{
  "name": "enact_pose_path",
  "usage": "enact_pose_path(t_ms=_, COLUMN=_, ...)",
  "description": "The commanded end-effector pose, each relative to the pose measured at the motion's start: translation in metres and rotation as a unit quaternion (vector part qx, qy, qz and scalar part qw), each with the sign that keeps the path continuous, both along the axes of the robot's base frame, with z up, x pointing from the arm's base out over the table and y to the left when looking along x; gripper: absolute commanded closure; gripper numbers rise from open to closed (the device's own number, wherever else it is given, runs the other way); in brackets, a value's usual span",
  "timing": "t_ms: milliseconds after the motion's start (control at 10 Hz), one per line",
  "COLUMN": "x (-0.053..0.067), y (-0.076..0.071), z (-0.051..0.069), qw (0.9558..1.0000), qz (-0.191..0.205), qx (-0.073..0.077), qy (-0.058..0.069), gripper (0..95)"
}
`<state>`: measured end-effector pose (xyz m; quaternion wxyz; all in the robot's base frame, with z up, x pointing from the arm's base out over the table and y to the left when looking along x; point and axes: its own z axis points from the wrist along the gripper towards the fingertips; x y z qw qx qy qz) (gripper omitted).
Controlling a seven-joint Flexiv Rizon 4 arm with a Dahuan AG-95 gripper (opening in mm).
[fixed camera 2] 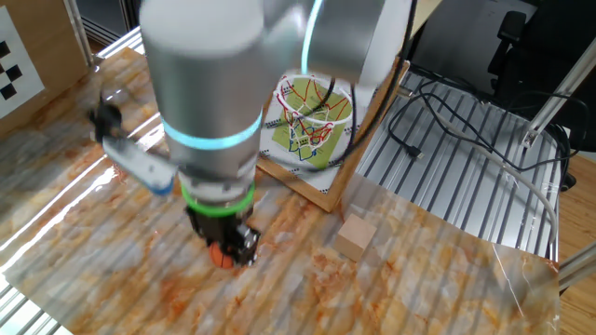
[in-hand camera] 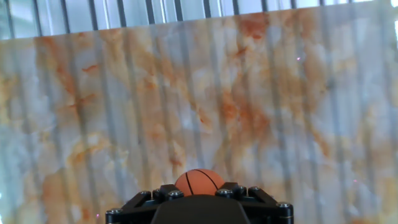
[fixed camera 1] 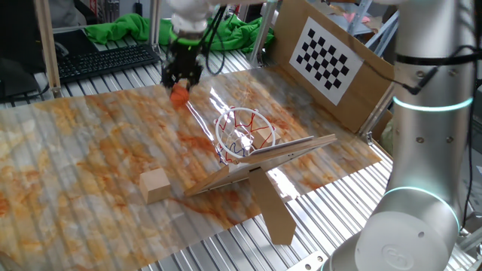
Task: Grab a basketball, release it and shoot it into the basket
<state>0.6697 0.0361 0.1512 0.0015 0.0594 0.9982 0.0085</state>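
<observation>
Your hand [fixed camera 1: 181, 80] is low over the bench [fixed camera 1: 90, 150], its fingers around the basketball [fixed camera 1: 179, 95]; they already pinch it. A loose squeeze could let it roll away, well short of the basket [fixed camera 1: 245, 134].

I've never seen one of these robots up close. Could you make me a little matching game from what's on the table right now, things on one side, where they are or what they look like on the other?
Things:
1. basketball
2. wooden block
3. hoop
4. checkerboard card

Descriptions:
A. black and white squares, on a leaning cardboard sheet
B. white ring with a string net, fixed to a clear panel
C. orange, held in the gripper above the mat
D. tan, lying alone on the mat near the cardboard stand

Pairs: 1-C, 2-D, 3-B, 4-A
</observation>
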Motion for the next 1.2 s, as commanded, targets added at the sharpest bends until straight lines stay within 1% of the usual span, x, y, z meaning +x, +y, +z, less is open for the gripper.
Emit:
enact_pose_path(t_ms=100, x=-0.009, y=-0.002, z=0.024, qw=1.0000, qz=-0.002, qx=-0.002, qy=-0.001, gripper=95.0)
enact_pose_path(t_ms=300, x=-0.022, y=-0.006, z=0.047, qw=1.0000, qz=-0.001, qx=-0.005, qy=-0.002, gripper=95.0)
enact_pose_path(t_ms=400, x=-0.027, y=-0.009, z=0.054, qw=1.0000, qz=-0.001, qx=-0.004, qy=-0.002, gripper=95.0)
enact_pose_path(t_ms=600, x=-0.039, y=-0.013, z=0.071, qw=1.0000, qz=-0.001, qx=-0.007, qy=-0.003, gripper=95.0)
enact_pose_path(t_ms=800, x=-0.050, y=-0.012, z=0.084, qw=1.0000, qz=-0.007, qx=-0.006, qy=-0.001, gripper=95.0)
enact_pose_path(t_ms=1100, x=-0.065, y=-0.012, z=0.100, qw=0.9999, qz=-0.007, qx=-0.008, qy=-0.002, gripper=95.0)
enact_pose_path(t_ms=1200, x=-0.072, y=-0.012, z=0.107, qw=0.9999, qz=-0.007, qx=-0.008, qy=-0.003, gripper=95.0)
